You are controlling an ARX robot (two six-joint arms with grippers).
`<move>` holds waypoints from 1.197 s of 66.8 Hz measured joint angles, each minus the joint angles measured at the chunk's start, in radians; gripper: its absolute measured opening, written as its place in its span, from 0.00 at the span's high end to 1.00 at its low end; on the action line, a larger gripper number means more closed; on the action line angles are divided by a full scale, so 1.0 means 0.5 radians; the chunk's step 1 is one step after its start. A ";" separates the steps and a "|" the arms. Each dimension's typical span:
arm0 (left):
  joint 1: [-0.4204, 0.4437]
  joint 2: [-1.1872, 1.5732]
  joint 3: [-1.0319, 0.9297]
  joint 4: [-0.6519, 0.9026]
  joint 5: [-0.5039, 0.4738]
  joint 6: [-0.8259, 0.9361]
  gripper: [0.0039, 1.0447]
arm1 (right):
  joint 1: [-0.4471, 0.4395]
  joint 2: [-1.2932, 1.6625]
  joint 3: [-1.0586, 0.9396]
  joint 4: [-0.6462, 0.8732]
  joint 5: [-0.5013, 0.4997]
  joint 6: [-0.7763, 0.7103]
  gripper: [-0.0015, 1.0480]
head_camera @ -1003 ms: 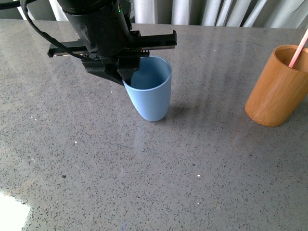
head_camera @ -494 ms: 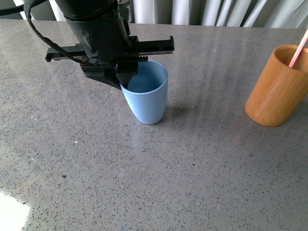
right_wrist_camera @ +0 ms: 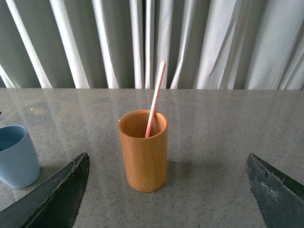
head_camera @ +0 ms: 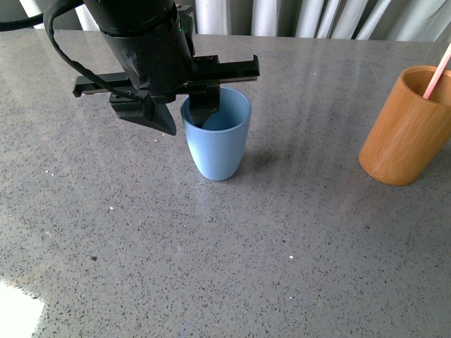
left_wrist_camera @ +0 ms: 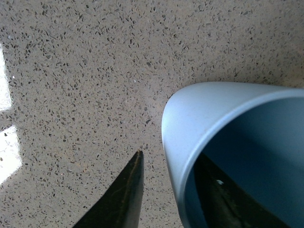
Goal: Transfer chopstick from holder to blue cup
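The blue cup stands upright on the table, left of centre. My left gripper is open and straddles its near-left rim, one finger outside, the other inside the cup. The left wrist view shows the cup wall between the two fingers. The orange-brown holder stands at the far right with one pinkish chopstick leaning in it. In the right wrist view the holder and chopstick stand ahead of my open right gripper, well apart from it. The blue cup shows at that view's edge.
The grey speckled table carries only the cup and the holder. White curtains hang behind the table's far edge. A bright patch lies at the near left corner.
The left gripper has opened. The cup, tilted and held before, now stands upright on the table, slightly further right. The holder and chopstick have not moved.
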 joint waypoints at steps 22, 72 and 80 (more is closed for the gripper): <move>0.040 -0.108 0.000 0.035 0.003 -0.014 0.12 | 0.000 0.000 -0.001 0.000 0.000 0.000 0.09; 0.277 -1.133 -0.713 0.903 -0.311 0.064 0.10 | 0.000 0.000 0.000 0.000 0.000 0.000 0.09; 0.327 -1.322 -1.278 2.053 -0.595 0.524 0.31 | 0.000 0.000 -0.001 0.000 -0.001 0.001 0.09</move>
